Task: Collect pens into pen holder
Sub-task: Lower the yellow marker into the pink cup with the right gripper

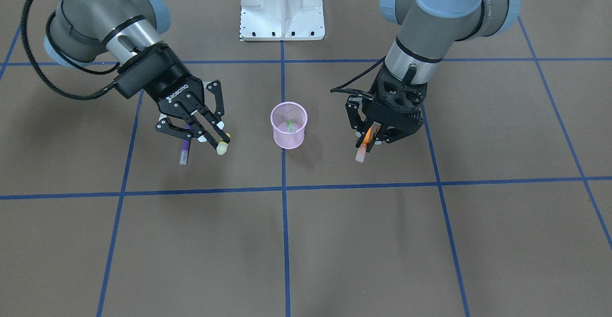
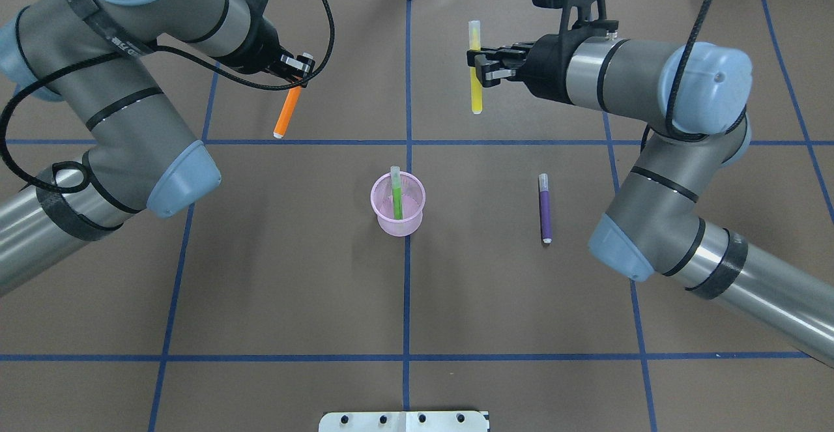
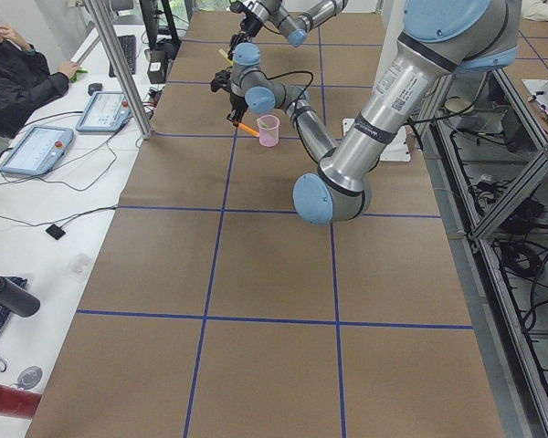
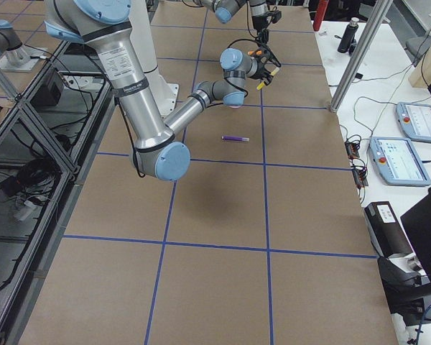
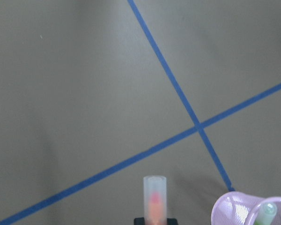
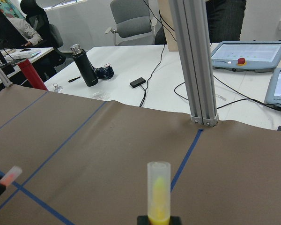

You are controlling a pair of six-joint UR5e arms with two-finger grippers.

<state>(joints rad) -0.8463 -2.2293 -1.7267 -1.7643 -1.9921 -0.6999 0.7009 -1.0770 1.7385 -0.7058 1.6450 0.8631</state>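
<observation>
small round pink wire-mesh cup stands upright at centre of the brown paper-covered table, with a slim green pen leaning inside. slim purple pen lies flat to the cup's right, well apart. farther out, left gripper is clamped on the orange pen and right gripper on the yellow pen, both raised.

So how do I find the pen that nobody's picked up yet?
Find the pink mesh pen holder mid-table, then look toward the robot's right arm. The purple pen lies flat on the brown paper there, alone. The green pen stands in the holder, and the orange pen and the yellow pen are held up in jaws.
</observation>
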